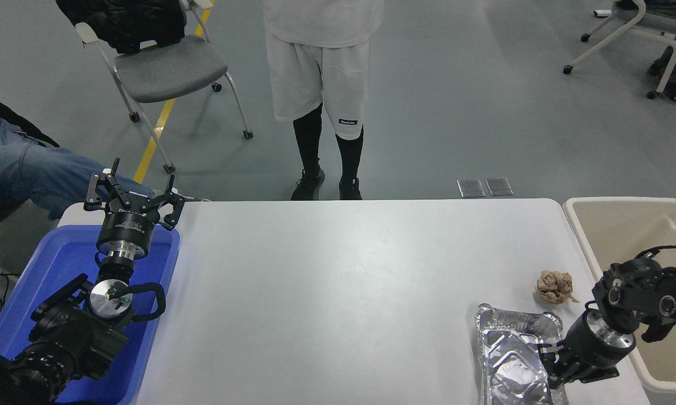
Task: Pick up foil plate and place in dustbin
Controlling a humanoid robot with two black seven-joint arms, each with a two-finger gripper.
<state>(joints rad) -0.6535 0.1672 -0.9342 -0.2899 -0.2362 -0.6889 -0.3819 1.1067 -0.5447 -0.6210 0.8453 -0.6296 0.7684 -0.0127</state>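
Note:
The foil plate point(509, 354), a shiny silver rectangular tray with a crinkled rim, lies flat on the white table point(338, 292) at its front right corner. My right gripper point(551, 365) reaches in from the right and is down at the plate's right rim, over its edge; its opening is not clear from this angle. The dustbin point(577, 230), a large beige bin with a thick rim, stands just right of the table, partly behind my right arm. My left gripper point(141, 183) is parked open and empty over the far end of a blue tub.
A crumpled tan paper wad point(554, 287) lies just behind the plate. The blue tub point(57, 264) stands at the table's left side. A person in white shorts point(321, 84) stands at the far edge; another sits at the left. Chairs stand behind.

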